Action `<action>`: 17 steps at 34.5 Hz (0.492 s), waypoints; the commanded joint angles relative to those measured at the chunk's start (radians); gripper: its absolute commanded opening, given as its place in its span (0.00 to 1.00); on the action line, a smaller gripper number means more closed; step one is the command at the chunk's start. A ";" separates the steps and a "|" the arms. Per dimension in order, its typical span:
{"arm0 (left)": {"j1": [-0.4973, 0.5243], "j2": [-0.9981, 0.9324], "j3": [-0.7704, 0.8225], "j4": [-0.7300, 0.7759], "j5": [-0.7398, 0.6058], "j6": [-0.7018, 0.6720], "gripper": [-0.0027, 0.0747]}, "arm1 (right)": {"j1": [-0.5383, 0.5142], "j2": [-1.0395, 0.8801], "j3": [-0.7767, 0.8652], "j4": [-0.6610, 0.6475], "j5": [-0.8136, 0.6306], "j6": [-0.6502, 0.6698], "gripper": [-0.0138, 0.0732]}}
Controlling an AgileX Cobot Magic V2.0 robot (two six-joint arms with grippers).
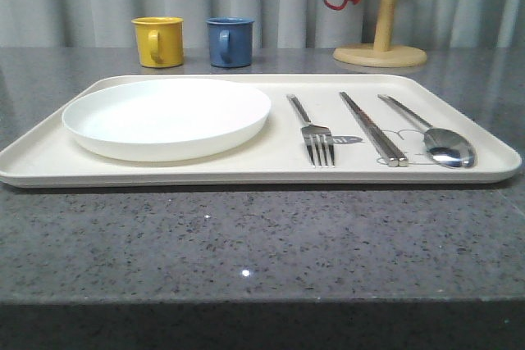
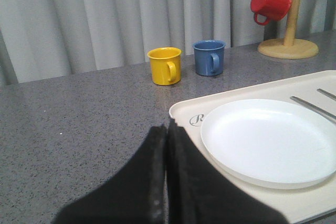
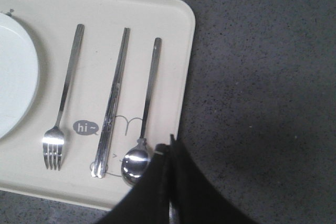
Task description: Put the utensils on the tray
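Lying side by side, the fork (image 1: 317, 134), chopsticks (image 1: 373, 128) and spoon (image 1: 431, 134) rested on the tray (image 1: 279, 171) beside a plate (image 1: 166, 117); both grippers' fingers (image 2: 167, 182) were closed, empty.

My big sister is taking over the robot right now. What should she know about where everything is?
Left gripper: fingers pressed together, holding nothing, near the tray's corner by the white plate.
Right gripper: fingers together, empty, over the tray's edge next to the spoon.
On the tray, side by side to the plate's right: fork, chopsticks, spoon.
Done: all three utensils lie on the tray.
Left: nothing more to place, it seems; just a check.
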 commanded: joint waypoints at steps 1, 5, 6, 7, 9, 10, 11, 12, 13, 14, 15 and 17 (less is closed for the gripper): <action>-0.002 0.010 -0.028 -0.002 -0.084 -0.010 0.01 | -0.003 -0.140 0.127 -0.030 -0.176 -0.046 0.10; -0.002 0.010 -0.028 -0.002 -0.084 -0.010 0.01 | -0.003 -0.295 0.364 -0.033 -0.354 -0.090 0.10; -0.002 0.010 -0.028 -0.002 -0.084 -0.010 0.01 | -0.003 -0.322 0.405 -0.033 -0.386 -0.094 0.10; -0.002 0.010 -0.028 -0.002 -0.084 -0.010 0.01 | -0.003 -0.360 0.461 -0.033 -0.427 -0.095 0.10; -0.002 0.010 -0.028 -0.002 -0.084 -0.010 0.01 | -0.003 -0.427 0.559 -0.033 -0.502 -0.096 0.10; -0.002 0.010 -0.028 -0.002 -0.084 -0.010 0.01 | -0.003 -0.455 0.616 -0.034 -0.535 -0.096 0.10; -0.002 0.010 -0.028 -0.002 -0.084 -0.010 0.01 | -0.003 -0.497 0.657 -0.035 -0.579 -0.096 0.10; -0.002 0.010 -0.028 -0.002 -0.084 -0.010 0.01 | -0.003 -0.542 0.710 -0.040 -0.623 -0.096 0.10; -0.002 0.010 -0.028 -0.002 -0.084 -0.010 0.01 | -0.003 -0.564 0.750 -0.044 -0.645 -0.096 0.10; -0.002 0.010 -0.028 -0.002 -0.084 -0.010 0.01 | -0.003 -0.611 0.789 -0.048 -0.687 -0.096 0.10; -0.002 0.010 -0.028 -0.002 -0.084 -0.010 0.01 | -0.003 -0.657 0.838 -0.052 -0.727 -0.096 0.10; -0.002 0.010 -0.028 -0.002 -0.084 -0.010 0.01 | -0.003 -0.739 0.916 -0.053 -0.787 -0.096 0.10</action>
